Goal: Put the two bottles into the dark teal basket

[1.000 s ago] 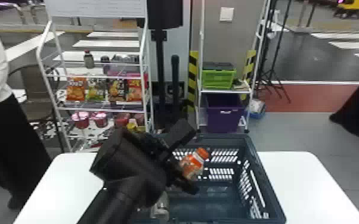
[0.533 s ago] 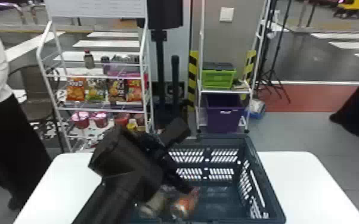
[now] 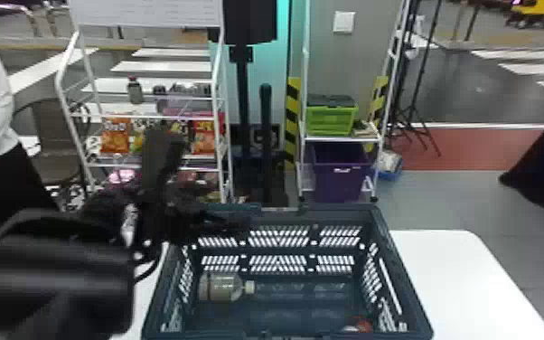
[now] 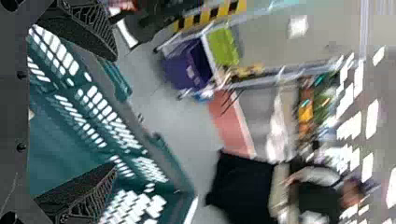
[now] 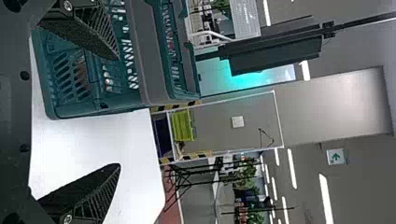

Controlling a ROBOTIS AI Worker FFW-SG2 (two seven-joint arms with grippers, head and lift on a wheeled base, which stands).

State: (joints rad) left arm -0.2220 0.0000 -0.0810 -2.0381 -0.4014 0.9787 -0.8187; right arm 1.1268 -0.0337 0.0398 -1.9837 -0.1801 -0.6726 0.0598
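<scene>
My left gripper is above the far left corner of the dark teal basket, open and holding nothing. In the left wrist view the left gripper has its fingers wide apart, with the basket wall beyond. A clear bottle lies on its side at the basket's left, cap towards the right. The orange-red bottle is low at the near right, largely hidden by the front rim. In the right wrist view the right gripper stands open and empty beside the basket.
The basket stands on a white table, whose top extends to its right. Behind are a snack rack at the left and a shelf with a green crate and a purple bin.
The orange-red bottle, first seen at the left gripper above the basket, went down and now lies inside at the near right. The left gripper has moved left, away from both bottles.
</scene>
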